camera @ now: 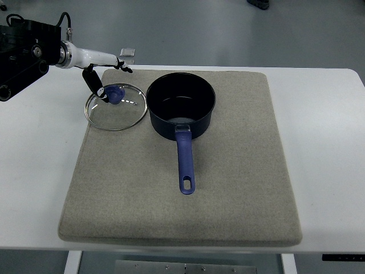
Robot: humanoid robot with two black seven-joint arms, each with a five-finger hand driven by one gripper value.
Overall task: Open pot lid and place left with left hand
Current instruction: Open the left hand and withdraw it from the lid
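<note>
Lid: round glass pot lid with steel rim and blue knob (116, 107), flat on the grey felt mat (228, 188), upper left of frame, just left of the dark blue saucepan (181, 106).
Pot: uncovered; blue handle points toward the bottom of the frame.
Left hand (98, 87): enters from upper left; dark fingertips at the knob's left side.
Fingers: parted.
Key relation: knob lies immediately right of the fingertips.
Judgement: lid appears placed; only retreat remains.
Right hand: not visible.

White counter (325, 142) across the frame, grey-beige fabric mat (239, 188) lying flat on it, grey floor (228, 28) beyond the far edge, dark object (258, 4) at top edge, too cropped to identify
</note>
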